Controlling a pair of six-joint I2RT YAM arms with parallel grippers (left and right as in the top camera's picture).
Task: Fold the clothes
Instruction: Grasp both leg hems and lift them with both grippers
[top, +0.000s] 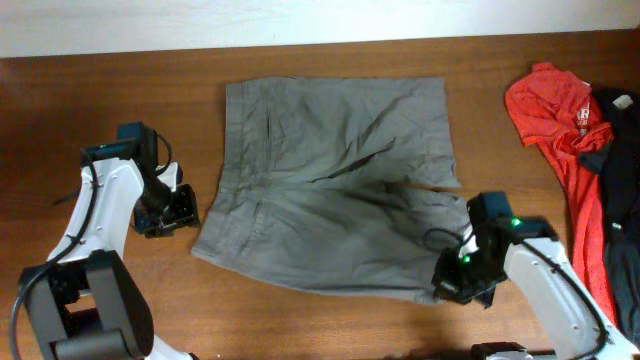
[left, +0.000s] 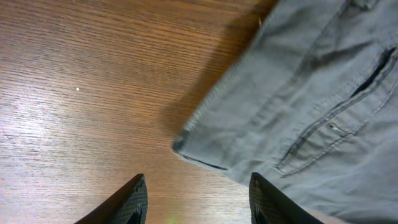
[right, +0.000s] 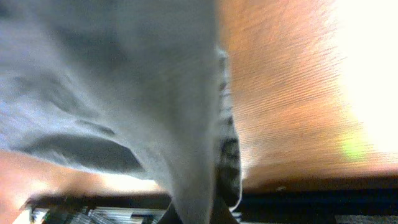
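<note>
The clothes, grey-olive shorts (top: 335, 190), lie spread flat across the middle of the wooden table, waistband to the left. My left gripper (top: 188, 208) hovers just left of the waistband's near corner. In the left wrist view this gripper (left: 196, 180) is open over bare wood, and the shorts' corner (left: 180, 144) lies just ahead of its fingers, untouched. My right gripper (top: 443, 284) sits at the near right leg hem. In the right wrist view it (right: 193, 214) is shut on the shorts (right: 124, 74), whose cloth rises in a lifted fold from between the fingers.
A red shirt (top: 560, 120) and a black garment (top: 620, 180) lie heaped at the table's right end. The table's front edge (right: 311, 186) runs close behind my right gripper. Bare wood (top: 60, 110) lies to the left of the shorts.
</note>
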